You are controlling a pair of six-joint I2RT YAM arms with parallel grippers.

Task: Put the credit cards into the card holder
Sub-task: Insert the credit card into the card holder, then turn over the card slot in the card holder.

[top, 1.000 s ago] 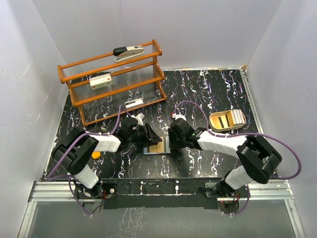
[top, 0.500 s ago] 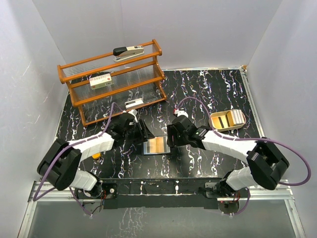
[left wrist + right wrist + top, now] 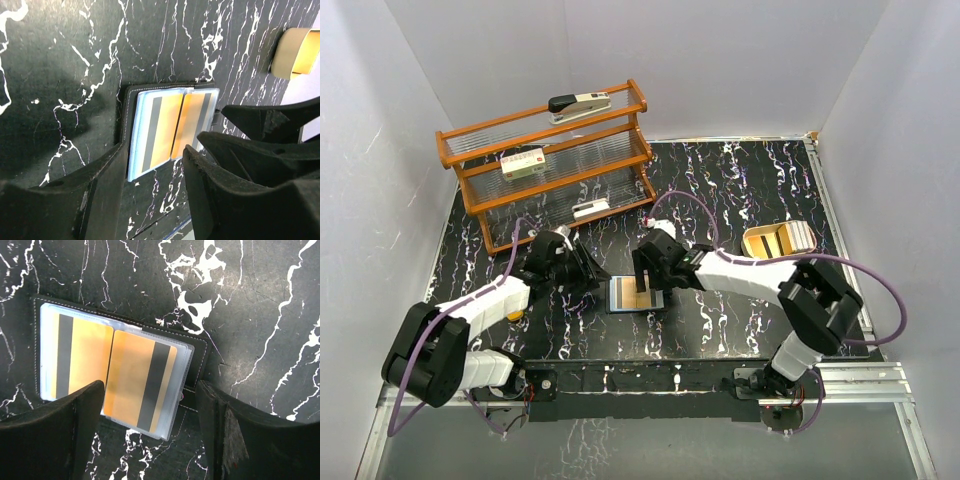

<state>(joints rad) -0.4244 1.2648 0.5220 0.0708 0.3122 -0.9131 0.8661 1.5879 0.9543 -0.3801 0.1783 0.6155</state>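
Cards (image 3: 87, 360), several (two inside holder (image 3: 199, 362), more in basket)

Bright, even overhead light in the top view, pale on the white walls (image 3: 720, 60), with only faint shadows on the black white-veined marble surface (image 3: 740, 190). Dimmer up close: black fingers (image 3: 75, 200) of the left pincer (image 3: 155, 150) and right pincer (image 3: 150, 387) blurred, near-silhouettes; open black card holder with clear plastic sleeves (image 3: 129, 115) sharp, faintly glossy, soft shadow to its left.
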